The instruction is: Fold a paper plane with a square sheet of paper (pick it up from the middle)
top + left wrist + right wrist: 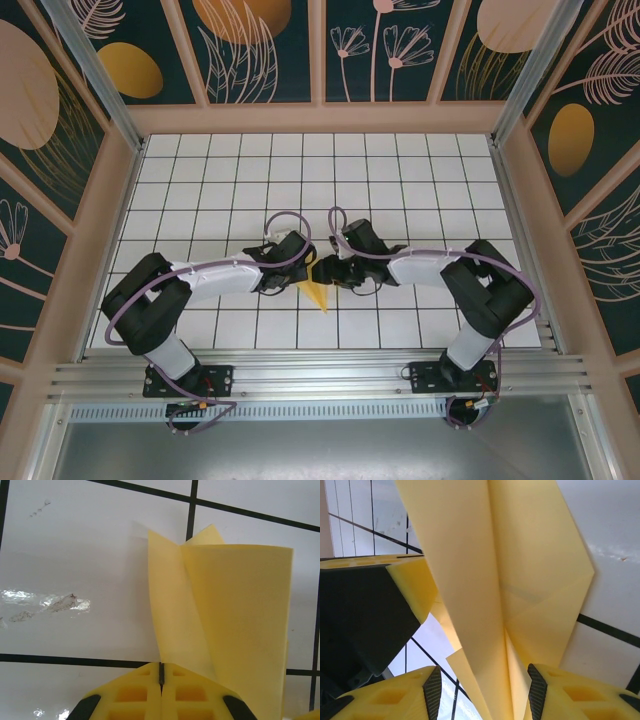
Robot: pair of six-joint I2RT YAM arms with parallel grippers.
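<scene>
White gridded bench (200, 180) lies under both my arms. Yellow paper plane (317, 297), part folded, sits at the bench's middle tiles, toward its near edge, with the pointed end aimed at that edge. My left pincer (161, 672) is clenched, fingers flush together and nipping a fold of the plane. My right pincer (485, 682) is released: its fingers (432, 692) stand apart, the folded paper runs between them, and bench shows through the left gap.

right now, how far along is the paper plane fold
Done: the paper plane already has a centre crease and a pointed nose. In hand: the left tool is shut on it; the right tool stands open around it. Left: its flaps splay loose, likely needing pressing flat.
</scene>
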